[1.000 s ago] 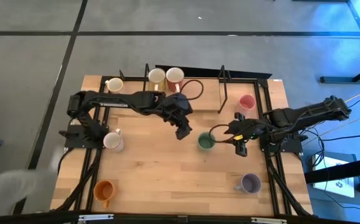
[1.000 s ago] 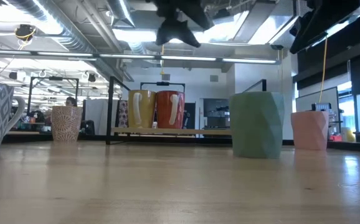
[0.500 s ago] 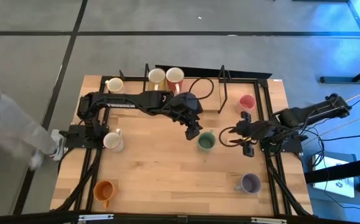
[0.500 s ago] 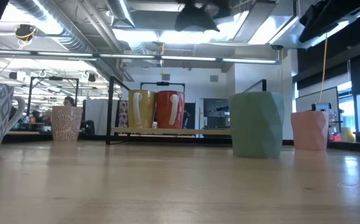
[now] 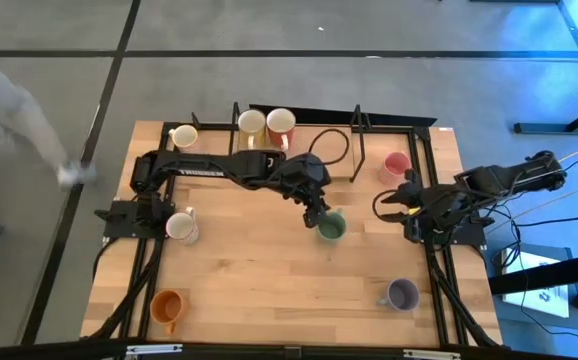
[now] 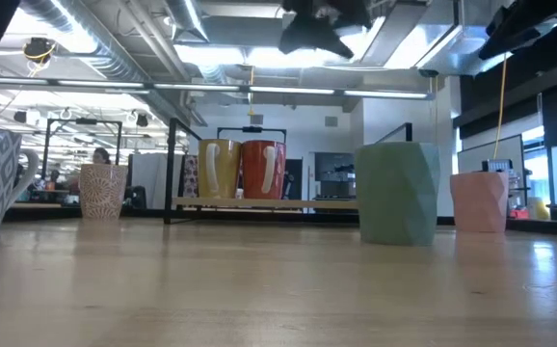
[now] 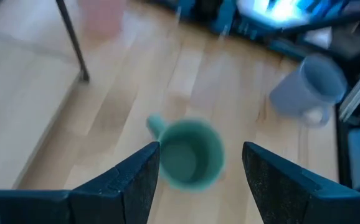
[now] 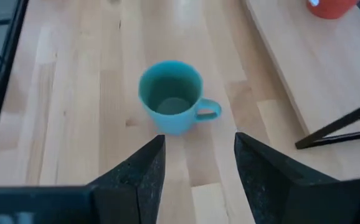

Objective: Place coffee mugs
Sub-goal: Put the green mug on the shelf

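A green mug [image 5: 331, 228] stands upright on its base at the table's middle, and shows in the low view as the green mug [image 6: 399, 193]. My left gripper [image 5: 317, 212] hovers open, high above it and slightly toward the left and far side. In the left wrist view the green mug [image 7: 189, 154] shows between the fingers of my left gripper [image 7: 200, 147], well below them. My right gripper [image 5: 407, 207] is open near the table's right edge, pointing at the green mug [image 8: 170, 102], whose handle [image 8: 208, 111] faces the far side.
A yellow mug [image 5: 252, 123] and a red mug [image 5: 281, 124] stand on a raised shelf at the far edge, with a cream mug [image 5: 182, 137] to their left. Also standing: pink mug [image 5: 396, 165], patterned white mug [image 5: 181, 227], orange mug [image 5: 167, 305], purple-grey mug [image 5: 402, 294]. A black rack post [image 5: 356, 150] is beside the pink mug.
My left gripper has moved toward the table's right, from the middle of the table to just beside the green mug, staying high. My right gripper has drawn back from the green mug toward the right edge. A person has passed by the table's left side.
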`<state>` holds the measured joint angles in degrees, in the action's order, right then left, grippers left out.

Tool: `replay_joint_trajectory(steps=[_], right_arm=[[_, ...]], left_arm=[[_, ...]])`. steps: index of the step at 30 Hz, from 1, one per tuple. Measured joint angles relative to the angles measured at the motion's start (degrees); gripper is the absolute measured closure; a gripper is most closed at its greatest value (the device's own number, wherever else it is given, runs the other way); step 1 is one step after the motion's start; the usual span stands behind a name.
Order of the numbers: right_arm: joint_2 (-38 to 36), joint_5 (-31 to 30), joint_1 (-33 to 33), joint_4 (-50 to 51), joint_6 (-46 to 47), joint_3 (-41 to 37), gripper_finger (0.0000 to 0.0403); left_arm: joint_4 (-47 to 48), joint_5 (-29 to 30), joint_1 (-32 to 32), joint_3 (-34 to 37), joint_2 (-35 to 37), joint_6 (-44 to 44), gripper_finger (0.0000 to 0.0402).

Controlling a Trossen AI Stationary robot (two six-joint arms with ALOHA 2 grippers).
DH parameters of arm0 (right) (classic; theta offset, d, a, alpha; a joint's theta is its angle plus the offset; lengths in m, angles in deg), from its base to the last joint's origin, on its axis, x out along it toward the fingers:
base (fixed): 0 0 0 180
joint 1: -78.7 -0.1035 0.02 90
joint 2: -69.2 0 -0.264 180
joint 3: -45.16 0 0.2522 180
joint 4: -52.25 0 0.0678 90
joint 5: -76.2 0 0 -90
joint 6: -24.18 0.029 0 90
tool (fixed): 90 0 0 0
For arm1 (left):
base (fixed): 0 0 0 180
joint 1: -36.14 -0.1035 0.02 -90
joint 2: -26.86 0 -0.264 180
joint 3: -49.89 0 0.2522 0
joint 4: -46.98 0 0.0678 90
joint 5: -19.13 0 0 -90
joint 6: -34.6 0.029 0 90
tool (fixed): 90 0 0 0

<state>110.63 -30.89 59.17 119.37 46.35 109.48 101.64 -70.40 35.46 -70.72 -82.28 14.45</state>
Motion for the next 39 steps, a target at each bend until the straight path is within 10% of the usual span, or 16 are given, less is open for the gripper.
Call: replay_joint_trajectory(steps=[14,39], right_arm=[[-5.0,-0.3,0.0,-1.2,3.4,-3.9,0.0223],[-4.8,-2.0,0.0,-0.9,3.1,-3.9,0.0223]], left_arm=[[16.9,2.3,0.5,-23.0,-13.1,2.9,0.0178],[15.6,1.4,-0.1,-20.1,-19.5,7.2,0.0178]])
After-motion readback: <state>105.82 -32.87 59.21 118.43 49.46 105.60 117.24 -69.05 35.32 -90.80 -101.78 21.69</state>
